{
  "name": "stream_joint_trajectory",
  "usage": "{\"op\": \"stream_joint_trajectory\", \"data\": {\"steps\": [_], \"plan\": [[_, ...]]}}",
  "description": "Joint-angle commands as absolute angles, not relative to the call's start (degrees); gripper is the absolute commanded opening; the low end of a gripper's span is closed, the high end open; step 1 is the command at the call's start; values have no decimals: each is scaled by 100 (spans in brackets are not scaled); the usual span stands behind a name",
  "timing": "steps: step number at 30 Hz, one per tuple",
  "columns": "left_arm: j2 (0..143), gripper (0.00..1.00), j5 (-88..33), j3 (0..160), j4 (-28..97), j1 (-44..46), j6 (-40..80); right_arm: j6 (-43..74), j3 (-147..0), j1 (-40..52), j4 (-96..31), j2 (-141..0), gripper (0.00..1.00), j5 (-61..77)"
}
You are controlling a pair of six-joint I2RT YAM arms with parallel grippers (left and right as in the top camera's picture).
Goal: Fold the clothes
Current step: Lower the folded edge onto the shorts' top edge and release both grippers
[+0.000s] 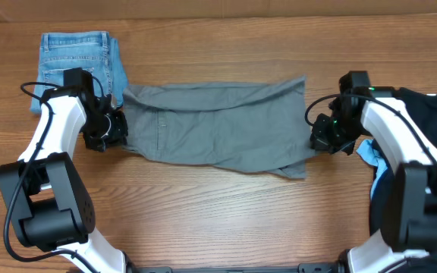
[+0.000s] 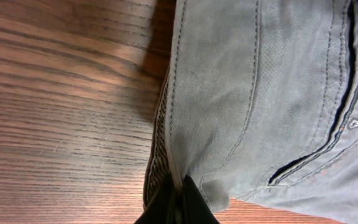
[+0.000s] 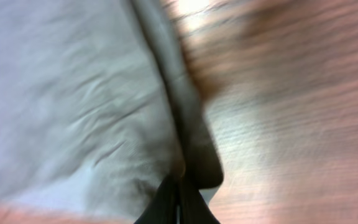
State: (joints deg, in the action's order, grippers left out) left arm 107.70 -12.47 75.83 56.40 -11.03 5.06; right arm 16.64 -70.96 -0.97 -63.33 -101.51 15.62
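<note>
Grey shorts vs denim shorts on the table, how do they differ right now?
Colour: the grey shorts are plain grey; the denim shorts are light blue. Footprint: grey shorts lie spread wide, denim shorts sit as a smaller compact block. State: left gripper and right gripper each pinch an end of the grey shorts; neither holds the denim shorts. Both rest on the wooden table.

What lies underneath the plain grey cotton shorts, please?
Brown wooden table shows around the plain grey cotton shorts; whatever is directly beneath them is covered by the fabric and cannot be seen.

Blurry grey shorts (image 3: 73, 106) in right wrist view
</note>
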Motion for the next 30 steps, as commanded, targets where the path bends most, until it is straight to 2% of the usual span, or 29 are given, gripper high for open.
{"op": "stream_joint_trajectory", "data": {"steps": [1, 6, 8, 9, 10, 11, 12, 14, 17, 24, 26, 28, 30], "plan": [[10787, 4, -1313, 7699, 5673, -1133, 274, 1396, -7216, -58, -6720, -9623, 4, 2064], [10787, 4, -1295, 7701, 5673, -1133, 279, 1476, -7011, -36, -7334, -9616, 4, 1940], [10787, 4, -1293, 7699, 5684, -1133, 276, 1662, -6729, -32, -7413, -9616, 8, 1737], [10787, 4, -1291, 7701, 5697, -1133, 274, 1806, -6567, -34, -7389, -9616, 28, 1601], [10787, 4, -1291, 7699, 5699, -1133, 272, 1973, -6396, -43, -7284, -9616, 53, 1439], [10787, 9, -1293, 7699, 5699, -1133, 272, 2021, -6318, -71, -7140, -9616, 57, 1389], [10787, 18, -1295, 7699, 5697, -1133, 274, 2018, -6263, -104, -6899, -9616, 58, 1393], [10787, 36, -1297, 7701, 5690, -1131, 272, 2018, -6259, -172, -6261, -9616, 59, 1424], [10787, 48, -1297, 7701, 5677, -1131, 272, 1959, -6263, -226, -5153, -9616, 60, 1680], [10787, 51, -1428, 7701, 5693, -1131, 274, 2112, -6263, -156, -2956, -9677, 56, 1809], [10787, 41, -1586, 7701, 5680, -1131, 224, 2440, -6263, -121, -2639, -9789, 56, 1811], [10787, 27, -1931, 7701, 5507, -1122, -1, 2620, -6263, -56, -2362, -9992, 35, 1949], [10787, 11, -2093, 7708, 5404, -1118, -8, 2842, -6263, 19, -2283, -10162, 26, 2016]]}}
